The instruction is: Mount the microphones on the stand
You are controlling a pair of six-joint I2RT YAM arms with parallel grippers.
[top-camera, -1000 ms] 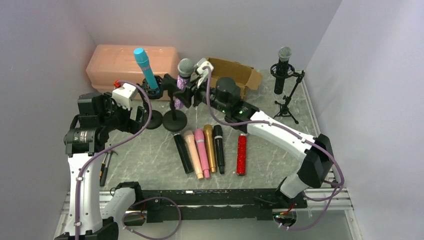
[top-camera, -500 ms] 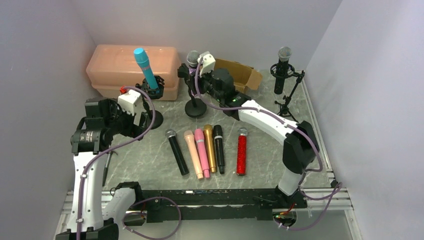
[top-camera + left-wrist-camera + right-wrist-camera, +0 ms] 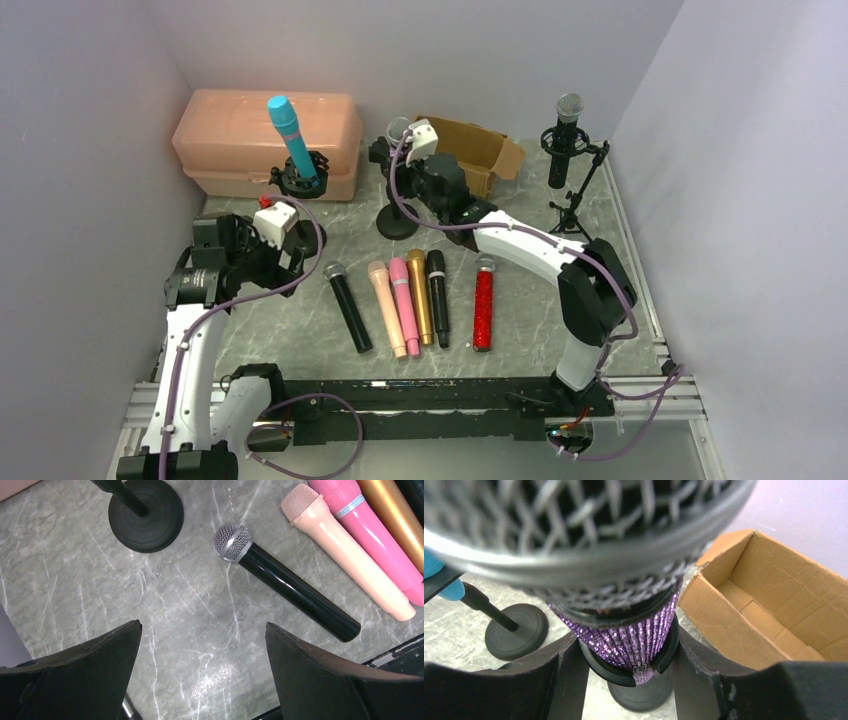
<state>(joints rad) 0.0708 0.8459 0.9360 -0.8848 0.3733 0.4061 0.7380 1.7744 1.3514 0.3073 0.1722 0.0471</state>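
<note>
Toward the left side, the left gripper (image 3: 202, 626) hangs spread above the black mic (image 3: 287, 587), leftmost of the row lying flat. Mid-counter, the right gripper (image 3: 623, 645) is opening around the clip (image 3: 599, 667) carrying the purple mic (image 3: 624, 630), upright on its stand (image 3: 397, 222). It should open straight outward so the base does not tip. At the far edge the box (image 3: 724, 615) looks empty. The tub (image 3: 250, 125) in the far left corner is shut, its contents hidden.

Lab cell: blank walls (image 3: 80, 120), railed table (image 3: 535, 322)

Glittery purple microphone (image 3: 634, 635), glossy black microphone (image 3: 295, 592), marble-look table (image 3: 75, 595)
</note>
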